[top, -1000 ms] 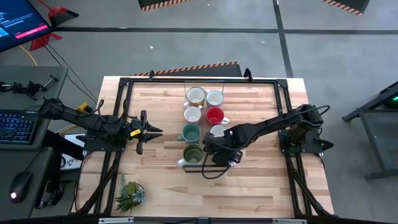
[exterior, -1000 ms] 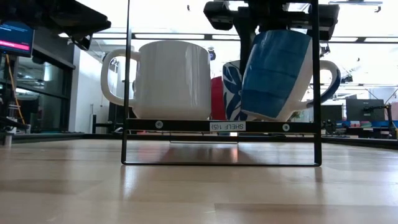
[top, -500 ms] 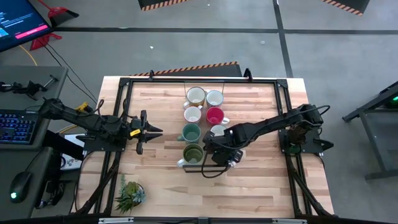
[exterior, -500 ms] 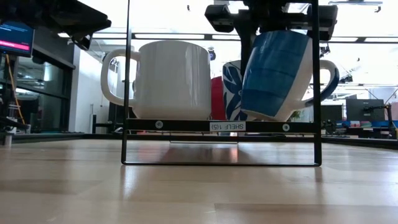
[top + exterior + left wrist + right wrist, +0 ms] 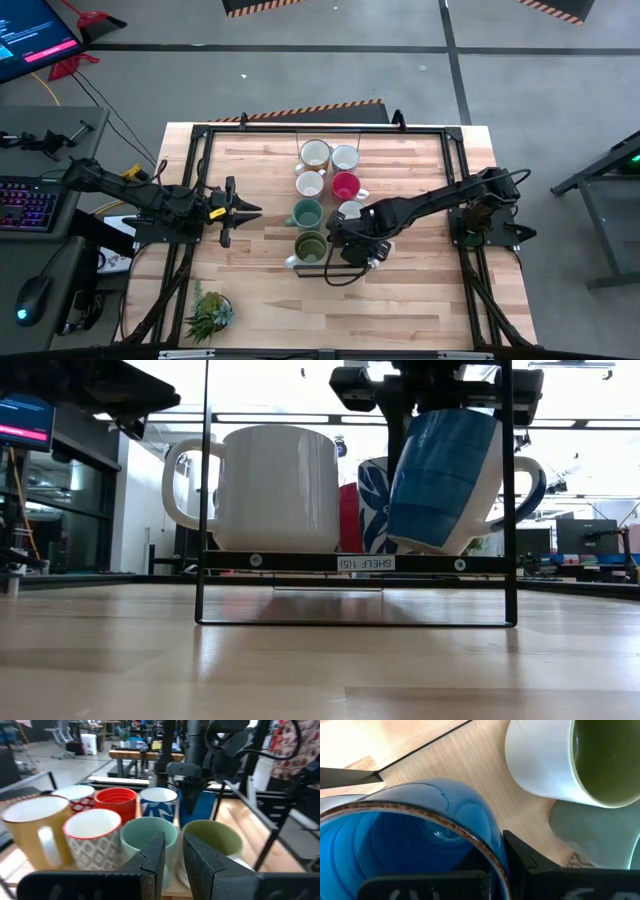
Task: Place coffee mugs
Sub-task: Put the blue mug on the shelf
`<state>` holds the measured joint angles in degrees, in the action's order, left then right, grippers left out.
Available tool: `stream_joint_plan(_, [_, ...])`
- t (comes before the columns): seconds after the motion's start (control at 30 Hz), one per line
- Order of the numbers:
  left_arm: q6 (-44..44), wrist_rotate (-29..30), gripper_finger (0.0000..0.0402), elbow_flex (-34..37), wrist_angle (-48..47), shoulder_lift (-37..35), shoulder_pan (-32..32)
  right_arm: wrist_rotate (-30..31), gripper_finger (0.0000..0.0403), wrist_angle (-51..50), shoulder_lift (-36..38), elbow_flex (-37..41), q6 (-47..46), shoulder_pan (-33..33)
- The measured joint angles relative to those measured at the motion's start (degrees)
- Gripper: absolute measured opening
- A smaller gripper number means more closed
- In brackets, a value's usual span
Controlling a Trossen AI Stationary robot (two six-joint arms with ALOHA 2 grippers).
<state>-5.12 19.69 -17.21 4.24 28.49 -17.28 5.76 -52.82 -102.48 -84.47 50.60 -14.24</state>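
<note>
While the right end effector (image 5: 352, 248) hangs just right of centre in the high view, it is clenched on the rim of the blue mug (image 5: 440, 478), which tilts in the low view with its base toward the lower left, seemingly just touching the shelf's (image 5: 355, 563) front bar. The blue mug's slot appears to be the vacant right-hand place in the nearest row, beside the olive mug (image 5: 309, 246). The mug already sits below the end effector and over that place, so the coming move looks like a short descent and a tip back to upright, its axis now leaning off vertical. The other mugs stand in two columns at the centre of the high view: a cream mug (image 5: 314, 153) and a white mug (image 5: 345, 157) at top, then a patterned mug (image 5: 310, 184) and the red mug (image 5: 345, 185), then the teal mug (image 5: 307, 212) and a blue-patterned mug (image 5: 351, 211). The left end effector (image 5: 245, 210) waits at centre left over the counter (image 5: 420, 300), released and holding nothing, farther from the slot than the right. A label on the shelf's front bar reads "SHELF 1(S)".
</note>
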Motion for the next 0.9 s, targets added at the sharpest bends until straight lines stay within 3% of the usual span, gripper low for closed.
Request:
stream_joint_plan(0.3, [7.2,3.9,0.0058,0.0,5.6,0.0,0.0,-0.1,0.0012,0.9,0.0,0.0,2.0,0.0])
stream_joint_plan(0.9, [7.3,3.9,0.0058,0.0,5.9,0.0,0.0,-0.2,0.0012,1.2,0.0,0.0,-0.8,0.0])
